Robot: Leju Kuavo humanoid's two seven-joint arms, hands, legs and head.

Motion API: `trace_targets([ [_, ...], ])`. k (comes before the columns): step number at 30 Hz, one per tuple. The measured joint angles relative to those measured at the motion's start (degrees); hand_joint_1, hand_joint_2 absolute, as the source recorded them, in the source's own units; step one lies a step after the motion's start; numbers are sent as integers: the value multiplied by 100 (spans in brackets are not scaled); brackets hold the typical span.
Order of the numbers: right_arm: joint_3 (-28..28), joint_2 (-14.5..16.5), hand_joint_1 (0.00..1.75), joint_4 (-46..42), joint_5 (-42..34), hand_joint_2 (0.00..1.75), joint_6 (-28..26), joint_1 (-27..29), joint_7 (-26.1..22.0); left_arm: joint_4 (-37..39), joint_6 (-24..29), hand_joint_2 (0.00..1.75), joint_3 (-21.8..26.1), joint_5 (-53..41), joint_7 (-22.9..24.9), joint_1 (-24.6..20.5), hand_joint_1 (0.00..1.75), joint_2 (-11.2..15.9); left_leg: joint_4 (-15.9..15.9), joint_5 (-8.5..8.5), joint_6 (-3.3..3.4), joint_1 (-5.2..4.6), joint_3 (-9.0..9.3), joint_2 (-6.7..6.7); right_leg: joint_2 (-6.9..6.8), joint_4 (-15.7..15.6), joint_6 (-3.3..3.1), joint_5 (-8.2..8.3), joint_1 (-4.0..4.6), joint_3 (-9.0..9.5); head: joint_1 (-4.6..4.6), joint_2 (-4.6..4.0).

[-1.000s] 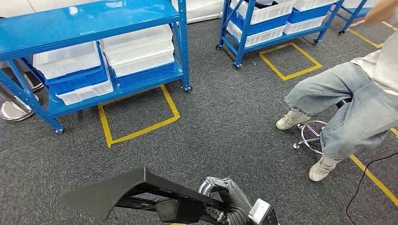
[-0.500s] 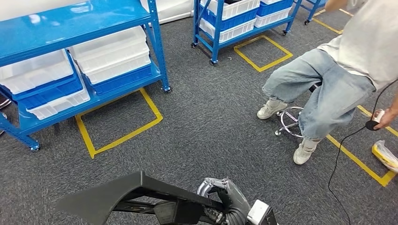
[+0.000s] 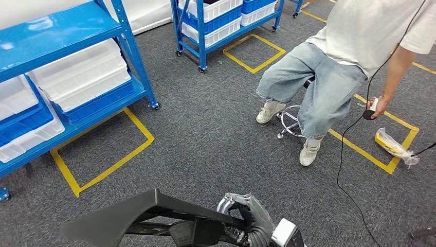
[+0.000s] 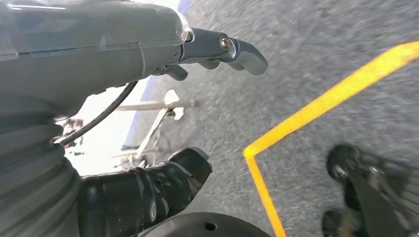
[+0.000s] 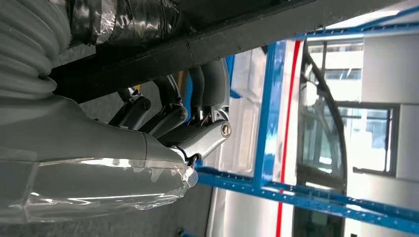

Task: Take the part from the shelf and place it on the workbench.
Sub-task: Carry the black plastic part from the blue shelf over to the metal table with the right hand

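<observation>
A large black part (image 3: 133, 213), with a flat wing-like top and a bar frame, sits low in the head view. My right hand (image 3: 252, 216) grips its bar at the right end. In the right wrist view the right hand's fingers (image 5: 197, 108) curl around the black part's bar (image 5: 237, 34). My left hand (image 4: 148, 44) hangs above the grey carpet, fingers apart and holding nothing.
A blue shelf (image 3: 128, 46) with white bins stands at the left, and a second shelf (image 3: 200, 36) is farther back. A person (image 3: 329, 77) sits on a stool (image 3: 290, 121) to the right, holding a cable (image 3: 349, 154). Yellow tape squares (image 3: 103, 170) mark the carpet.
The whole scene has slid left and the person has come closer to centre, so the camera turned right. The black part stays in my right hand in the same place.
</observation>
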Motion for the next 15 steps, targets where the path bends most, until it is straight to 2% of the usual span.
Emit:
trace_targets([
  [1,0,1,175,0,1,175,0,1,1,0,0,175,0,1,-2,-5,0,1,-45,-20,19,-5,15,-47,56,10,37,7,-4,-28,-1,0],
  [2,0,1,175,0,2,175,0,5,1,0,0,175,0,0,-4,-19,0,1,-66,-12,44,-9,24,3,114,2,75,22,-15,-48,0,0],
  [3,0,0,175,0,2,175,0,11,0,0,0,175,0,1,-4,-30,0,-1,-96,7,80,-7,37,69,108,6,107,23,-22,-55,0,0],
  [5,0,0,175,-1,2,175,-1,6,-1,0,1,175,0,1,-3,-30,0,-1,-161,43,160,4,70,219,-134,212,160,-112,-10,-154,10,0],
  [7,1,1,175,-1,2,175,-2,-7,-2,0,2,175,0,0,-3,-9,0,2,-188,49,212,-12,83,376,-454,807,201,-431,-14,-441,20,0],
  [8,1,1,175,0,3,175,-3,-9,-2,0,2,175,0,0,-7,0,0,3,-188,43,226,-23,81,456,-515,1148,219,-570,-28,-614,19,0],
  [9,2,0,175,2,4,175,-4,-4,-2,0,2,175,0,1,-17,3,0,3,-188,35,228,-30,83,533,-543,1374,232,-624,-42,-729,20,0],
  [10,1,-1,175,2,5,175,-5,0,-2,0,2,175,0,4,-33,3,0,3,-188,25,227,-34,88,608,-561,1421,240,-580,-52,-753,19,0],
  [11,1,-1,175,3,6,175,-6,2,-2,0,2,175,0,11,-56,2,0,3,-187,14,221,-36,98,679,-589,1252,238,-444,-56,-665,20,0],
  [12,2,-1,175,3,8,175,-7,3,-2,0,2,175,0,25,-79,-1,0,2,-187,1,209,-37,115,744,-646,909,226,-254,-54,-480,20,0],
  [13,2,-1,175,2,9,175,-8,1,-2,0,2,175,1,41,-100,-2,0,2,-187,-14,193,-39,133,801,-763,521,202,-114,-37,-275,20,0],
  [14,2,0,175,-1,12,175,-8,-1,-2,0,1,175,4,60,-124,-3,0,2,-185,-31,170,-48,150,851,-864,200,171,-14,-10,-111,20,0],
  [15,2,1,175,-4,15,175,-9,-3,-2,0,1,175,8,81,-145,-4,0,2,-185,-45,143,-54,164,897,-929,9,139,24,20,-18,19,0],
])
